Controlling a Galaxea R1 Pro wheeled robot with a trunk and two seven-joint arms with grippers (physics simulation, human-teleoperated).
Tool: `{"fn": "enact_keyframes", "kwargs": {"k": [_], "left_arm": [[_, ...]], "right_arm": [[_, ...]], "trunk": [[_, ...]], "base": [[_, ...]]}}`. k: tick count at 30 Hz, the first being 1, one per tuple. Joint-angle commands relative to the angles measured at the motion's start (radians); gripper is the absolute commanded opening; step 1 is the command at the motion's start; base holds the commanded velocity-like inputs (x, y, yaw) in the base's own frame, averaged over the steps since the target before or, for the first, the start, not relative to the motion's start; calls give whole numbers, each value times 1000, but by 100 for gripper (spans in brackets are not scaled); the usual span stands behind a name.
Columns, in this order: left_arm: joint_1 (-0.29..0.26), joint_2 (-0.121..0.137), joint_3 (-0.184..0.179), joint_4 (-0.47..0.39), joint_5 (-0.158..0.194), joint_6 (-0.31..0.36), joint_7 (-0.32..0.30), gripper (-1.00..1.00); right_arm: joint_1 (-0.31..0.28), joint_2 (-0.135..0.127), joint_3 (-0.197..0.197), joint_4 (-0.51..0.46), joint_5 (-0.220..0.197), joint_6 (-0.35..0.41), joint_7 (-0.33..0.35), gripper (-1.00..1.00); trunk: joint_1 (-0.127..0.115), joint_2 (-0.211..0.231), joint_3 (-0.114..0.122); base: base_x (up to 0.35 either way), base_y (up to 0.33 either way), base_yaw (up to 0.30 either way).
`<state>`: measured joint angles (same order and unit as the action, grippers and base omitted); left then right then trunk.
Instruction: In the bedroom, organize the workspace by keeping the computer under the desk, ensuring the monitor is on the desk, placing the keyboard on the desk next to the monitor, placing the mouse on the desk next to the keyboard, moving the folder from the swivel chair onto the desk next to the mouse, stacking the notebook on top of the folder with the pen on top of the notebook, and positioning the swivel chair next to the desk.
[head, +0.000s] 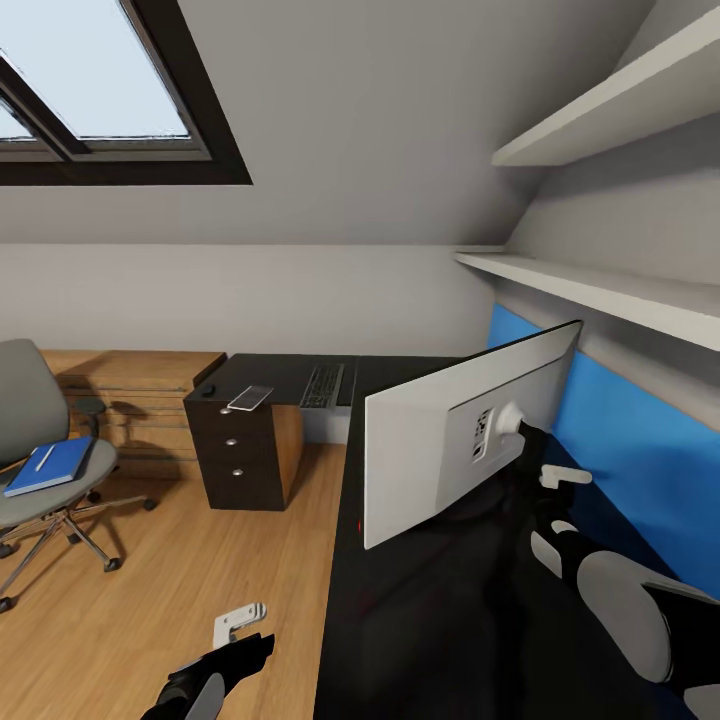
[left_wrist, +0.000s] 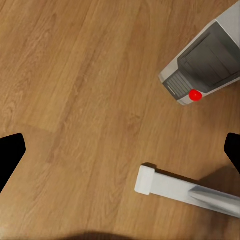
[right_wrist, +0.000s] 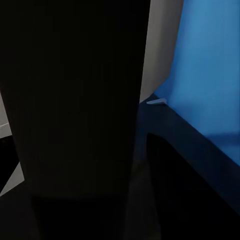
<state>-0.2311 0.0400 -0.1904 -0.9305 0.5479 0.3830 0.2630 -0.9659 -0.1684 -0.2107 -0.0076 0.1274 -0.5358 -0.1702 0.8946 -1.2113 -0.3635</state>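
Right arm (head: 610, 590) visible behind monitor (head: 440, 440), fingers at its stand

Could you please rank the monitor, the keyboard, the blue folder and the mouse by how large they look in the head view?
1. monitor, though it is nearest the camera
2. folder
3. keyboard, close to the folder, so unsure
4. mouse
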Motion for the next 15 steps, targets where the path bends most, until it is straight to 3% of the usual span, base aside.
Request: {"fn": "enact_keyframes", "kwargs": {"k": [1, 15], "left_arm": [[-1, 1, -4, -2, 11, 2, 10, 100], [-1, 1, -4, -2, 10, 2, 10, 100]], "right_arm": [[-1, 0, 39, 3, -14, -6, -8, -100], [-1, 0, 39, 3, -14, -6, -8, -100]], "trunk": [[0, -1, -1], [0, -1, -1]], "base": [[0, 0, 0], [0, 57, 0]]}}
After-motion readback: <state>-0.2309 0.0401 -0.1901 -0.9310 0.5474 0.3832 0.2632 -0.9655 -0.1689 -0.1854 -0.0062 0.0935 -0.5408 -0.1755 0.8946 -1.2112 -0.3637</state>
